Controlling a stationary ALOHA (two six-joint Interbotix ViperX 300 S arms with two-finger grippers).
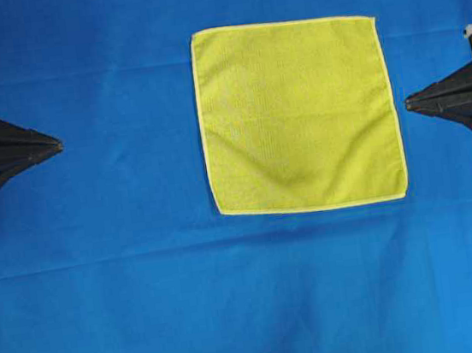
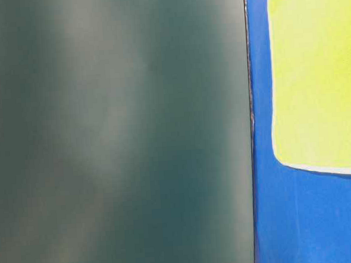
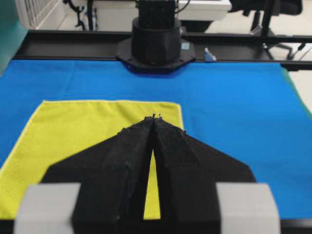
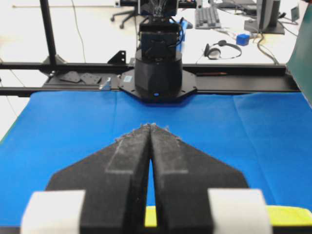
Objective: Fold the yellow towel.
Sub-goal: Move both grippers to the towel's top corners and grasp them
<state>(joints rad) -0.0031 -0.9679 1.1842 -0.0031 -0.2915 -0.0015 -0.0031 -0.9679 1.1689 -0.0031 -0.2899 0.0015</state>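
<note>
Work surface: a large, smooth blue cloth (image 1: 106, 313) covers the whole table, with faint crease lines running across it. Beyond the table's black rail, the wrist views show a pale floor, office chairs, a keyboard and a headset.

Far left, overhead: the left gripper (image 1: 58, 147), matte black plastic tapering to a wedge, fingers pressed together at the tip, nothing between them. It sits well apart from the towel.

Right of centre: the square yellow-green microfibre towel (image 1: 297, 115) lies flat and unfolded on the blue cloth, fine textured weave, thin lighter hem, a shallow ripple near its lower edge.

Far right: the right gripper (image 1: 408, 104), same black wedge, fingers closed tip to tip, empty, just beside the towel's right hem without touching it.
</note>
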